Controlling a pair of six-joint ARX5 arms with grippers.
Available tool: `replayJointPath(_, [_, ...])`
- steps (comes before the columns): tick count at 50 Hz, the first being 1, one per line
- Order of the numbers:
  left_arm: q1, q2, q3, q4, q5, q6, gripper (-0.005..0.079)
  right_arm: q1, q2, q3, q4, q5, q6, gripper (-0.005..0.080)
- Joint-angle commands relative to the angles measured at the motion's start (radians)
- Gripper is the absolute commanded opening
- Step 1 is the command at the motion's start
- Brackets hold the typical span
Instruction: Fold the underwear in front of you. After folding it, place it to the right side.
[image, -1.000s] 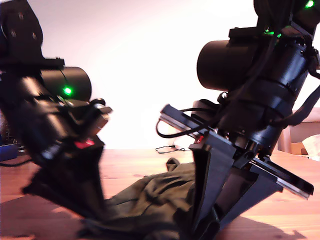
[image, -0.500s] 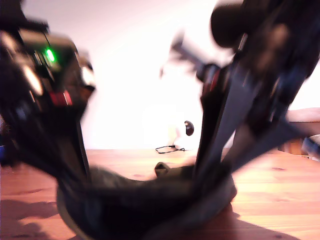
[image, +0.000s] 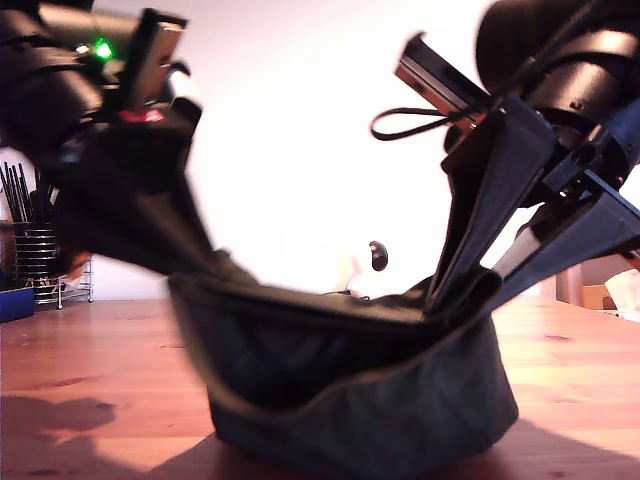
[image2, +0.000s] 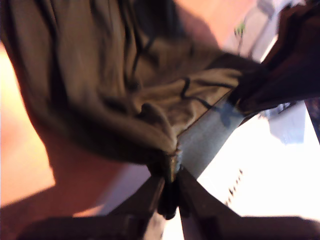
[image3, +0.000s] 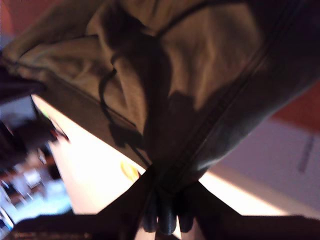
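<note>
1st pincer: my first gripper (image2: 170, 165) has its jaws pressed together on a hem edge of the underwear (image2: 100, 75); cloth bunches right at the tips, no gap seen.
1st pincer, ext. view: my first gripper (image: 215, 265) is at the exterior view's left, blurred, tips down in the top edge of the underwear (image: 370, 390).
2nd pincer: my second gripper (image3: 165, 185) is clamped on a seamed fold of the underwear (image3: 210, 60); the fingers (image3: 167, 220) sit tight side by side w/ cloth pinched betw. them.
2nd pincer, ext. view: my second gripper (image: 450, 295) is at the exterior view's right, tips buried in the garment's upper edge.
Underwear: very dark olive cloth, hangs betw. the 2 pincers like a sling; top hem stretched tip to tip, sagging a bit in the middle.
Underwear, lower part: droops below both pincers, bottom edge at or just above the table (image: 90, 340); touching or not, can't tell, as the frame cuts it off.
Cloth look: wrinkly, stitched seam runs from the 2nd pincer's tips out across the fabric; brighter, browner in the wrist views.
Table: reddish wood planks, under both pincers; arm shadow on it below the 1st pincer.
Cable: black loop (image: 400, 125) above the 2nd pincer, on that arm.
Rack: wire holder w/ dark sticks (image: 30, 240), well behind the 1st pincer, by the wall.
Blue box: (image: 15, 303) just below the rack, beyond the 1st pincer.
Small dark round item: (image: 378, 255) far behind, betw. the 2 pincers, vs. the bright wall; too small to ID.
</note>
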Motion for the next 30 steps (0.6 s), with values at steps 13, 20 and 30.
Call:
replayJointPath(13, [0.064, -0.008, -0.002, 0.112, -0.097, -0.014, -0.0021, -0.076, -0.003, 0.023, 0.079, 0.015, 0.047, -0.0013])
replayJointPath(20, [0.070, 0.007, -0.002, 0.165, -0.114, -0.036, -0.0021, -0.094, -0.003, 0.023, 0.126, 0.025, 0.072, -0.0013])
replayJointPath(30, [0.070, 0.051, -0.002, 0.242, -0.128, -0.054, -0.0021, -0.121, 0.000, 0.023, 0.156, 0.115, 0.072, -0.0013])
